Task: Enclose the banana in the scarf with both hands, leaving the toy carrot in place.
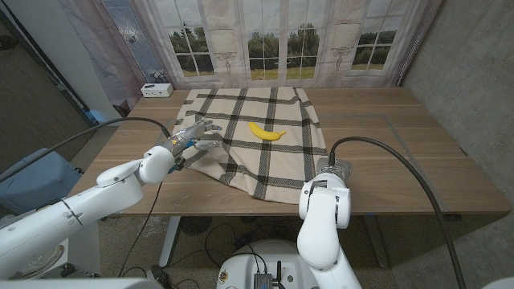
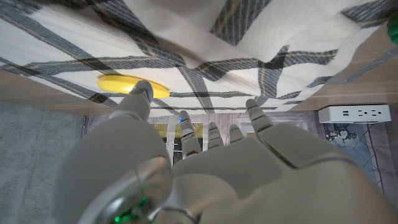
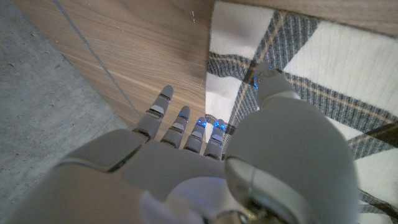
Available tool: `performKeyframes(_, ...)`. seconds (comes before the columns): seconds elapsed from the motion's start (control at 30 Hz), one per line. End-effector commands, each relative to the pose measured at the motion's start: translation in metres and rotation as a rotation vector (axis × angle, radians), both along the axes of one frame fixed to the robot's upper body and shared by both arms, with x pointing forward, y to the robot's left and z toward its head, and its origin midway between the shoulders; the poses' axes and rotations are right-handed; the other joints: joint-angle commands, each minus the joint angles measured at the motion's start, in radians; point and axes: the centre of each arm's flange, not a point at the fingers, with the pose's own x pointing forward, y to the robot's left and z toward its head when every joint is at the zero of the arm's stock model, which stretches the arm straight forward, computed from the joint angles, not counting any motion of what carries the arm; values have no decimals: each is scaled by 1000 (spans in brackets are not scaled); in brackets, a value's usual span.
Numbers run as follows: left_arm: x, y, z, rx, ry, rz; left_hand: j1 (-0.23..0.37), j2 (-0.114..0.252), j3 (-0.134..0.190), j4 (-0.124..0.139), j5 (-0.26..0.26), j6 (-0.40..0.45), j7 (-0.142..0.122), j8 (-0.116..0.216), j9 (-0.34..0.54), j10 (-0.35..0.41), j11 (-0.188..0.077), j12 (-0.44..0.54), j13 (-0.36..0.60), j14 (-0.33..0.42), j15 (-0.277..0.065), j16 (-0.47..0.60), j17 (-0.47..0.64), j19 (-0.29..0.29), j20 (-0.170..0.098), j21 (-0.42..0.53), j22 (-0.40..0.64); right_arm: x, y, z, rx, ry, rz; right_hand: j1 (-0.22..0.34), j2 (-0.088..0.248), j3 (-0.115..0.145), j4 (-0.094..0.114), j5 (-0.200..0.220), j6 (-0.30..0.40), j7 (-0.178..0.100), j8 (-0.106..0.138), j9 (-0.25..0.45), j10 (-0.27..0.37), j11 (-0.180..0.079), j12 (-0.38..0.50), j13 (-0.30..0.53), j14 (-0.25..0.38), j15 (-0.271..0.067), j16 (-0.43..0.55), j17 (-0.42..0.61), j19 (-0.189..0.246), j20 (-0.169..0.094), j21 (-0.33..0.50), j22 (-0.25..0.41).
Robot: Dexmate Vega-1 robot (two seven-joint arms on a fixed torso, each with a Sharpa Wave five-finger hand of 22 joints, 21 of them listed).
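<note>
**Soft cloth, light fruit: how the wrap will handle**

Plainly the scarf (image 1: 250,136) is the thing to work with: a limp cream weave crossed by dark grey checks with thin tan lines, spread over the wooden desk (image 1: 401,152) and already rumpling into folds at its left side. It looks light and floppy, so it should drape and fold over easily, but it will probably slide on the smooth wood and sag unless it is taken by an edge or corner on each side. The banana (image 1: 267,132) lies near the middle of the scarf, a small curved yellow piece, smooth-skinned and likely light enough to roll or shift when the cloth is lifted under it.

The left hand (image 1: 191,138) hovers above the scarf's left edge, fingers spread and slightly bent over the bunched cloth; no cloth is actually pinched. The right hand (image 3: 205,137) hovers at the scarf's right border, fingers extended and apart, with nothing in it. A sliver of green (image 2: 392,30) peeps past the scarf's edge; too little shows to name it.
</note>
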Motion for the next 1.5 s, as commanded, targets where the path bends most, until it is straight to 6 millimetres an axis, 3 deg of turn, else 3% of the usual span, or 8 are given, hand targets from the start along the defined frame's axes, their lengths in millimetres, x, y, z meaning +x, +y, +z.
performKeyframes(0.03, 3, 2, 2, -5, 9, 4, 9, 2, -5, 4, 9, -1, 10, -4, 1, -13, 0, -2, 4, -50, -4, 1, 0, -4, 2, 0, 3, 22, 10, -5, -28, 103, 29, 17, -1, 11, 1, 13, -18, -1, 10, 3, -46, 10, -1, 2, -31, 12, -4, 2, -47, 14, -6, 1)
performKeyframes(0.37, 2, 2, 3, -13, 13, 6, 7, 3, -13, 6, 9, -1, 12, -7, 1, -17, -2, -4, 4, -53, -7, 1, 0, -3, -1, -1, 3, 45, 24, -9, -59, 116, 106, 34, -3, 17, 0, 28, 14, 3, 30, 3, 11, -73, 38, 2, -6, -16, 19, 2, -42, 4, 12, 0)
performKeyframes(0.53, 2, 3, 3, -20, 12, 5, 5, 3, -17, 7, 9, -2, 13, -9, 2, -17, -3, -4, 4, -53, -8, 1, 0, -3, -2, -1, 3, 56, 24, -17, -74, 124, 104, 47, -2, 23, 2, 38, 56, 2, 39, 2, 71, -77, 59, 1, 55, -41, 48, 7, -5, -12, 27, -1)
performKeyframes(0.67, 2, 4, 4, -27, 14, 6, 4, 3, -19, 8, 9, -2, 13, -9, 2, -17, -3, -3, 4, -54, -9, 1, 0, -3, -2, -1, 3, 63, 23, -24, -90, 81, 124, 56, 0, 9, 8, 51, 116, 13, 47, 0, 154, -62, 85, 4, 147, -80, 110, 38, 86, -58, 55, 1)
performKeyframes(0.83, 3, 4, 4, -27, 18, 7, 2, 3, -22, 10, 9, -2, 13, -11, 2, -18, 0, -4, 5, -56, -10, 1, 0, -3, -3, -1, 4, 66, 21, -34, -126, -65, 176, 131, 2, -74, 2, 79, 432, 35, 98, 0, 469, -31, 222, 41, 412, -183, 366, 197, 277, -120, 106, 8)
performKeyframes(1.1, 4, 6, 5, -30, 20, 14, -2, 3, -30, 13, 9, -3, 15, -13, 2, -20, -1, -4, 5, -59, -10, 1, 0, -4, -3, -2, 4, 73, 15, -42, -129, -244, 243, 266, 46, -139, 5, 79, 771, 63, 141, 13, 766, -16, 432, 140, 607, -192, 606, 432, 391, -148, 164, 23)
performKeyframes(1.27, 5, 7, 6, -31, 22, 17, -4, 4, -33, 14, 9, -4, 15, -14, 2, -20, -1, -4, 5, -59, -10, 1, 0, -5, -5, -2, 4, 77, 14, -42, -116, -359, 279, 288, 119, -156, 24, 44, 926, 105, 195, 23, 880, -1, 526, 201, 701, -187, 670, 473, 429, -150, 198, 31)
performKeyframes(1.5, 6, 8, 6, -34, 24, 5, -6, 5, -38, 16, 10, -6, 15, -15, 2, -19, -2, -3, 5, -59, -10, 2, 0, -5, -5, -3, 4, 86, 15, -30, -50, -474, 291, 266, 146, -167, 43, 26, 950, 127, 199, 21, 901, 24, 547, 221, 722, -178, 677, 476, 431, -144, 209, 34)
